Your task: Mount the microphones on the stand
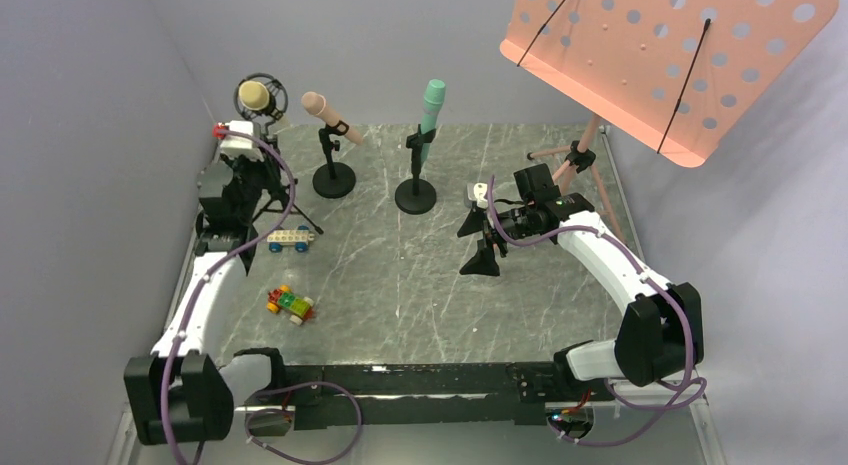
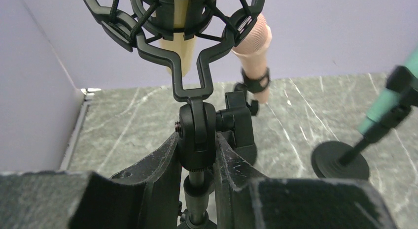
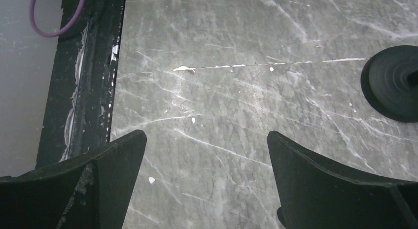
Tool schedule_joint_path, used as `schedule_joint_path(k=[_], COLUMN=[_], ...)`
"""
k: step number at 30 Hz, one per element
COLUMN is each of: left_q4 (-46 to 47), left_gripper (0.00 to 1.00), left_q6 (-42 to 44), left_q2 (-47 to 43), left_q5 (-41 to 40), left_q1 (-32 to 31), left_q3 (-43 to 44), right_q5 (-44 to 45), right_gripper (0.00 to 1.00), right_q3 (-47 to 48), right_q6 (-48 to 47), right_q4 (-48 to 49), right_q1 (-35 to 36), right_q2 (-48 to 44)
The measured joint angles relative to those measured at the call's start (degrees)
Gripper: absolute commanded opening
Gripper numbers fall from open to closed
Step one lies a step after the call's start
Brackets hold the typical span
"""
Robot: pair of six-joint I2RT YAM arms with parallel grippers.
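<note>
Mounting looks done: the pale yellow plastic microphone (image 2: 178,42) sits above the left gripper (image 2: 197,147), which clenches its black shock-mount stand (image 2: 190,83), the salmon-pink microphone (image 1: 328,110) and teal-green microphone (image 1: 433,103) stand mounted beyond, and the right gripper (image 3: 207,155) hangs released.

1. Left wrist: the top edge cuts the pale yellow microphone (image 2: 182,51) and its shock mount (image 2: 153,50); you get no head.
2. Salmon-pink microphone (image 2: 255,42): head partly hidden behind that mount.
3. Teal-green microphone (image 2: 387,100) runs off the right edge.
4. Tripod stand (image 2: 196,135): pole drops behind the left gripper (image 2: 197,160) fingers, legs unseen.
5. Right wrist: round stand base (image 3: 389,83) clipped at right; you can't tell whose.
6. Top view: music stand (image 1: 660,55) cut at the top.
</note>
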Motion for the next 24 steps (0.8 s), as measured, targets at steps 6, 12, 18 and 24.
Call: schedule_joint_path(k=[6,12,18,24], left_q4=[8.2,15.3,21.6,29.2], left_gripper=[0.00,0.00,0.00,0.00], left_q6=[0.1,0.0,0.0,0.3], left_q2=[10.6,21.7,29.5,36.7], left_q5=[5.2,9.4,11.5,12.7], left_q1=[6.7,10.3,12.9,14.1], left_q3=[4.8,9.9,12.2,12.7], right_q5=[0.0,0.0,-0.1,-0.1], right_gripper=[1.00,1.00,1.00,1.00], right_q3=[0.0,0.1,0.1,0.5], right_q6=[0.0,0.0,0.0,0.0], right_q4=[-0.2,-0.2,-0.2,-0.3], right_q1=[-0.1,-0.2,-0.7,-1.1], right_q2=[0.0,0.5,1.0,1.7])
